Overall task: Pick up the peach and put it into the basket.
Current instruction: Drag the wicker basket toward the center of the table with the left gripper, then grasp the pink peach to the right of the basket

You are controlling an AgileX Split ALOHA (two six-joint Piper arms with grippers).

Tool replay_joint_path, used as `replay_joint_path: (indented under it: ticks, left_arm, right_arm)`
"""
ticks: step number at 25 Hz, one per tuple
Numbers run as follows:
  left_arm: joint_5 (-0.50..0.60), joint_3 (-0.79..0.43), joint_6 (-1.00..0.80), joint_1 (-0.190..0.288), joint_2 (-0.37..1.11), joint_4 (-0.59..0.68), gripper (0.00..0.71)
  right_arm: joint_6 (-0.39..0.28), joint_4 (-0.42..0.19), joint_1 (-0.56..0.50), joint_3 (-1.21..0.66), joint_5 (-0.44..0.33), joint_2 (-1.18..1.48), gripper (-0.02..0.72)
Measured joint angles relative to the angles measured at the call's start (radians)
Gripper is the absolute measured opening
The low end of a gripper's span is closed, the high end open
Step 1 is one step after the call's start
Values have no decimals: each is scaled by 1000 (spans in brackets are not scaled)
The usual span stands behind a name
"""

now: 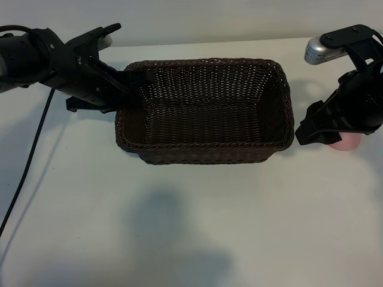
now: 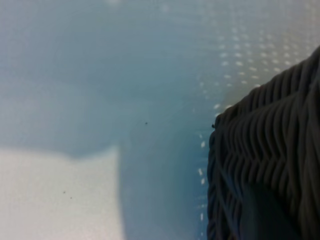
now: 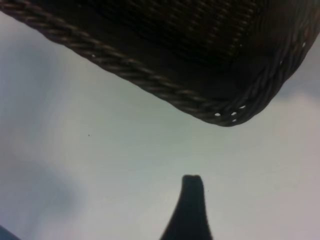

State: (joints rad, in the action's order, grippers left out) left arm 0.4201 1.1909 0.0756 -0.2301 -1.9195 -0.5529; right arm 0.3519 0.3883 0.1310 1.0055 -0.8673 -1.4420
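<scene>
Exterior view shows the peach [image 1: 345,143] on the table right of the basket [image 1: 206,110], under the wide-open, empty right gripper [image 1: 326,134]. Left gripper [image 1: 133,78] pinches the basket's rim. Peach looks light and bruisable, so I'd grab gently across its middle.

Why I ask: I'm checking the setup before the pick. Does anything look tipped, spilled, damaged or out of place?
Nothing stands out. The basket sits upright and empty on the table, its weave intact. The peach rests on the table right of it, mostly hidden under the right gripper. The left gripper is at the basket's left rim.
</scene>
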Motion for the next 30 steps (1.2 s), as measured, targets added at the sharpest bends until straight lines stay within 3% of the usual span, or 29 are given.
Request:
replay_joint_path:
  ticks: [3,8,10,17,22,30]
  left_arm:
    - [0,0,0,0,0,-2,282]
    - [0,0,3,0,12,-4,639]
    - [0,0,4,0,35,2,693]
    - [75,5,3,0,145,93,686]
    - [153,5,-4,0,251,224,671]
    - [264,5,-61,0,501,395,646]
  right_arm:
    - [0,0,0,0,-1,0,595]
    - [0,0,0,0,-1,0,595]
    - [0,0,0,0,-1,0,595]
    - [0,0,0,0,-1,0,595]
    - [0,0,0,0,-1,0,595]
    - [0,0,0,0,-2,0,595]
